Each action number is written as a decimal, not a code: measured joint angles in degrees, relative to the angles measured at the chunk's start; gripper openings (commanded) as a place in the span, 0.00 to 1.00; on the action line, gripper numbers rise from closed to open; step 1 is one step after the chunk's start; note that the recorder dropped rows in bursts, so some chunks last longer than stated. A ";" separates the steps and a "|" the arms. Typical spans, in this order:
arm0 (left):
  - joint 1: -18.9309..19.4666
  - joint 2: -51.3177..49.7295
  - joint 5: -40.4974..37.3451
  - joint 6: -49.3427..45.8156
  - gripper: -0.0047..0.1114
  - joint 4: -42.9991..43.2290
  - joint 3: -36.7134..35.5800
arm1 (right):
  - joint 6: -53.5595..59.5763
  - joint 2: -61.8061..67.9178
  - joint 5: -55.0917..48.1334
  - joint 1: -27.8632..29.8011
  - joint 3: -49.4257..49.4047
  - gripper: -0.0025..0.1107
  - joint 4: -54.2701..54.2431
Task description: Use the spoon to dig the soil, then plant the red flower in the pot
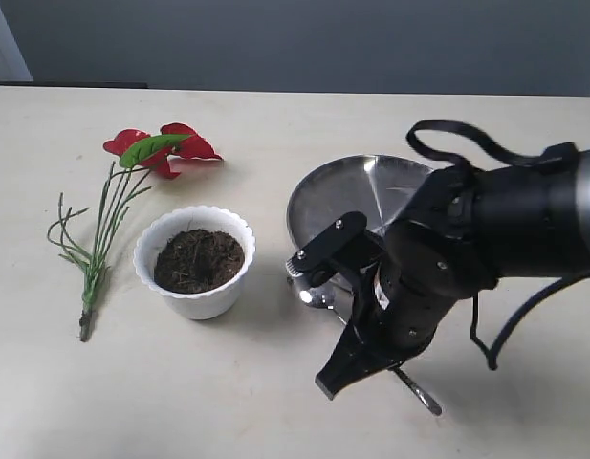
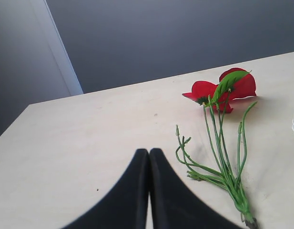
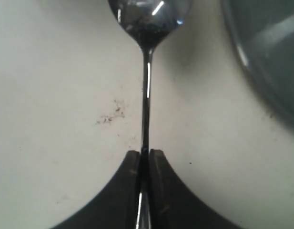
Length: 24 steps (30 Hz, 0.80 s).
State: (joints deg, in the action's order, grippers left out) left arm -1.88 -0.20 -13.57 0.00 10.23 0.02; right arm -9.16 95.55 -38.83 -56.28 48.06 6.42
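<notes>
The spoon (image 3: 147, 90) is just above the table beside the steel plate, and my right gripper (image 3: 144, 152) is shut on its thin handle. In the exterior view the right gripper (image 1: 335, 378) points down at the table, and the spoon's handle end (image 1: 424, 395) sticks out in front of it. Left of it stands the white pot (image 1: 194, 304), upright and filled with dark soil (image 1: 199, 260). The red flower (image 1: 161, 148) lies flat on the table left of the pot. My left gripper (image 2: 149, 151) is shut and empty, hovering near the flower's (image 2: 218, 88) green stems.
A round steel plate (image 1: 357, 196) sits behind the right gripper, its rim (image 3: 266, 57) close to the spoon. A few soil crumbs (image 3: 111, 116) lie on the table beside the handle. The right arm's black cable (image 1: 486, 335) loops over the table.
</notes>
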 measured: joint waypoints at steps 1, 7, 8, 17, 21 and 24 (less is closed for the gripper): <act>0.00 0.00 0.00 0.00 0.04 0.00 0.00 | 0.00 -1.08 -0.37 0.00 0.00 0.03 0.00; 0.00 0.00 0.00 0.00 0.04 0.00 0.00 | 3.02 -8.63 -3.24 0.00 0.72 0.03 0.52; 0.00 0.00 0.00 0.00 0.04 0.00 0.00 | 4.26 -9.69 -3.77 0.00 1.37 0.03 0.93; 0.00 0.00 0.00 0.00 0.04 0.00 0.00 | 14.80 -11.21 -11.45 0.00 13.34 0.03 16.29; 0.00 0.00 0.00 0.00 0.04 0.00 0.00 | 18.28 -9.96 -14.32 -2.91 16.86 0.03 27.59; 0.00 0.00 0.00 0.00 0.04 0.00 0.00 | 19.24 -7.66 -16.22 -7.77 17.30 0.03 38.84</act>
State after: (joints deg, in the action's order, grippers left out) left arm -1.88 -0.20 -13.57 0.00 10.23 0.02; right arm 10.08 87.89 -55.06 -64.04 65.36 45.26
